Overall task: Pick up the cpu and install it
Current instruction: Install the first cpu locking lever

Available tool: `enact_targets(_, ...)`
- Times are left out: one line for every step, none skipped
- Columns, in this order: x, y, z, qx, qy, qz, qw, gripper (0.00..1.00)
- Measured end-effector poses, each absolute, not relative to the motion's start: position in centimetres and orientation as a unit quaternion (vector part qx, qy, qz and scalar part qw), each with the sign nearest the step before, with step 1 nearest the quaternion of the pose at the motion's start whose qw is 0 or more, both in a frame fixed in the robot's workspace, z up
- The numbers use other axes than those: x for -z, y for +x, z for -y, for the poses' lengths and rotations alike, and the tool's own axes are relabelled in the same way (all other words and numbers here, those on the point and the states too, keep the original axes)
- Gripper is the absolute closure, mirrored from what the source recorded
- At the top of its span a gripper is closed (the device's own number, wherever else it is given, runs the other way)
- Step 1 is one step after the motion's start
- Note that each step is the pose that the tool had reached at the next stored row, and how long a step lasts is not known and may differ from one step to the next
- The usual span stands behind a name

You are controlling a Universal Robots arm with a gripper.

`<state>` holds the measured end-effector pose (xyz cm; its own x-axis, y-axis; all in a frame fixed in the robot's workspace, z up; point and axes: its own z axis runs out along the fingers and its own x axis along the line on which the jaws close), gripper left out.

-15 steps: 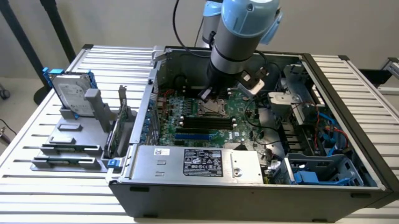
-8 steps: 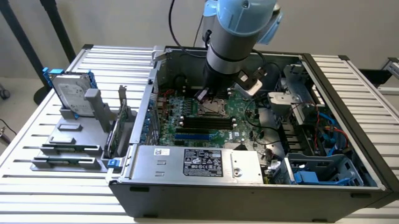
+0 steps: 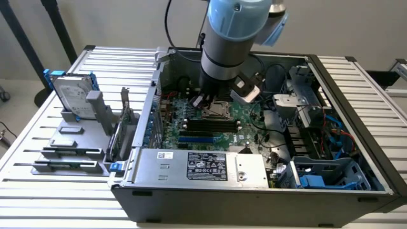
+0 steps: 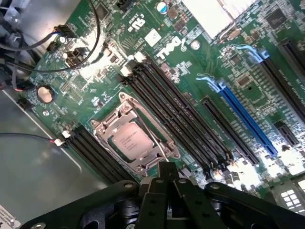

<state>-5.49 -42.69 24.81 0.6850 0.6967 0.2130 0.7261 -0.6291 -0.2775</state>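
The grey-and-blue robot arm [image 3: 224,52] stands near vertical, reaching down into the open black computer case [image 3: 267,186] on the slatted metal surface [image 3: 38,143]. Its black pincer [image 4: 167,179] hangs just above the green motherboard [image 4: 95,81], fingers together and holding nothing. The small square silver-topped cpu [image 4: 130,140] lies seated in the metal-framed socket [image 4: 102,128], just beside the fingertips and apart from them.

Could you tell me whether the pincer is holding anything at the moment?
Nothing: the pincer is shut and empty above the motherboard, and the cpu sits in its socket.
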Motion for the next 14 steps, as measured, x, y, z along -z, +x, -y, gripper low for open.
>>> enact_targets(-24.81,-5.49,42.84,0.042,-0.902,0.394,0.173,0.89)
enact_targets(-24.81,-5.52,42.89,0.041,-0.902,0.394,0.173,0.89)
enact_targets(-24.79,-5.56,42.9,0.041,-0.902,0.394,0.173,0.89)
enact_targets(-24.77,-5.6,42.9,0.04,-0.902,0.394,0.174,0.89)
enact_targets(-24.74,-5.65,42.9,0.04,-0.902,0.394,0.174,0.89)
enact_targets(-24.7,-5.73,42.91,0.04,-0.902,0.394,0.174,0.89)
enact_targets(-24.66,-5.81,42.91,0.04,-0.902,0.394,0.174,0.89)
enact_targets(-24.61,-5.92,42.91,0.04,-0.902,0.394,0.174,0.89)
enact_targets(-24.55,-6.03,42.91,0.04,-0.902,0.394,0.174,0.89)
enact_targets(-24.49,-6.12,42.9,0.04,-0.902,0.394,0.174,0.89)
enact_targets(-24.44,-6.18,42.9,0.04,-0.902,0.394,0.174,0.89)
enact_targets(-24.38,-6.2,42.9,0.04,-0.902,0.394,0.174,0.89)
enact_targets(-24.33,-6.2,42.9,0.04,-0.901,0.395,0.174,0.89)
enact_targets(-24.26,-6.22,42.89,0.04,-0.901,0.395,0.175,0.89)
